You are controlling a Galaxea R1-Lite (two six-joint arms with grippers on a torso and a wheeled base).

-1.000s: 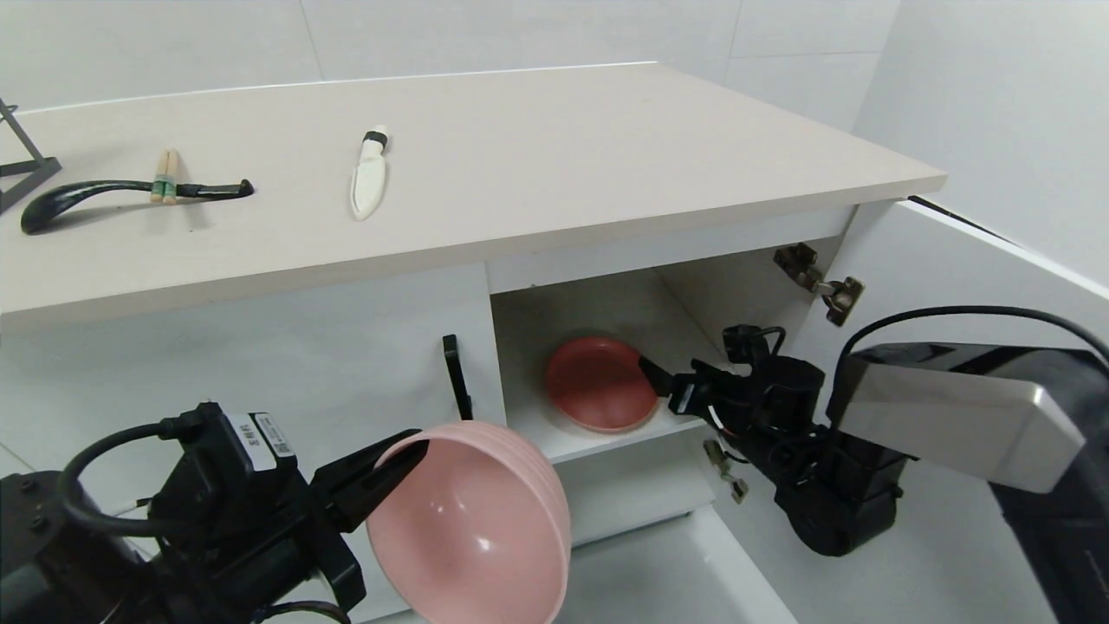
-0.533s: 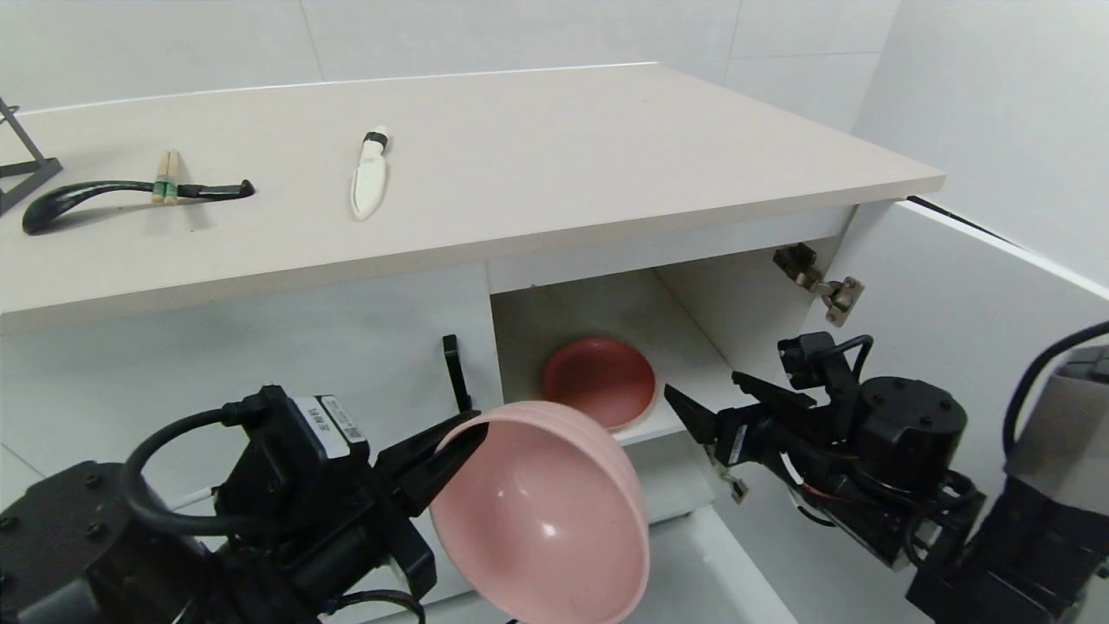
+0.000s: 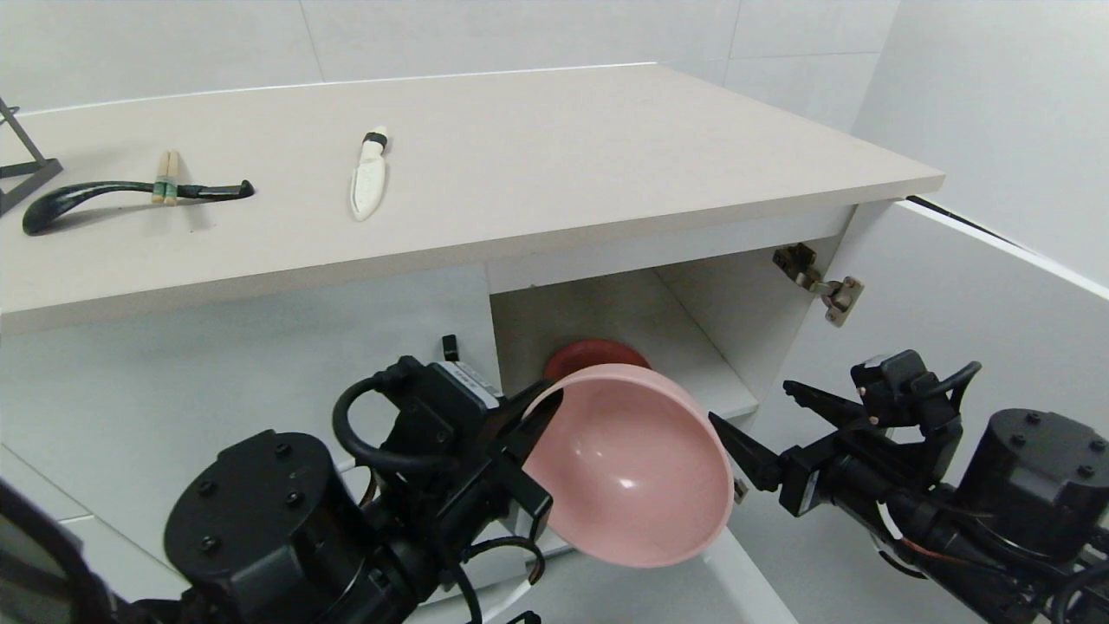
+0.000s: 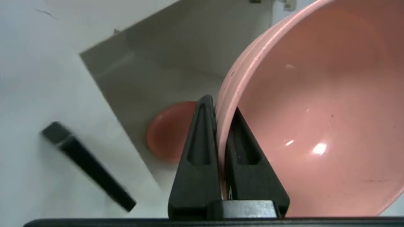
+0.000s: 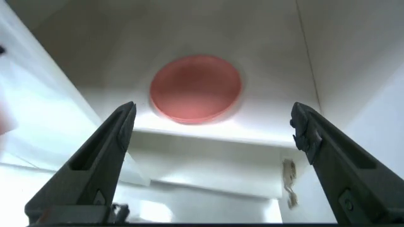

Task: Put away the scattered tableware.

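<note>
**Q:** What was the setting?
**A:** A white-tiled corner, with a pale bench (image 3: 606, 147) over a cabinet (image 3: 589, 303). Its door (image 3: 953, 286) stood open on the robot's right, exposing a shelf (image 3: 715, 386).

**Q:** What was already stored?
**A:** One red plate (image 3: 593, 354) lay flat on the shelf, toward the back.

**Q:** And the item in hand?
**A:** The left gripper (image 3: 541, 412) was clamped on the rim of a pink bowl (image 3: 632, 468), one finger inside and one outside; the left wrist view confirmed this. The bowl was tilted, hollow toward the head camera. It hung in front of the cabinet opening, before the plate, and was not yet on the shelf.

**Q:** The other arm?
**A:** The right gripper (image 3: 749, 405) was spread wide and held nothing. It sat beside the bowl, near the door, pointing into the cabinet.

**Q:** What was left to do?
**A:** Judging from the layout, at least putting the bowl away. The bowl needed setting on the shelf, probably on or beside the plate. A sheathed knife (image 3: 370, 173), a black ladle (image 3: 87, 195) and chopsticks (image 3: 165, 176) lay on the bench. The chopsticks lay across the ladle's handle, and the knife was apart from them. Where those three belonged could not be told.
</note>
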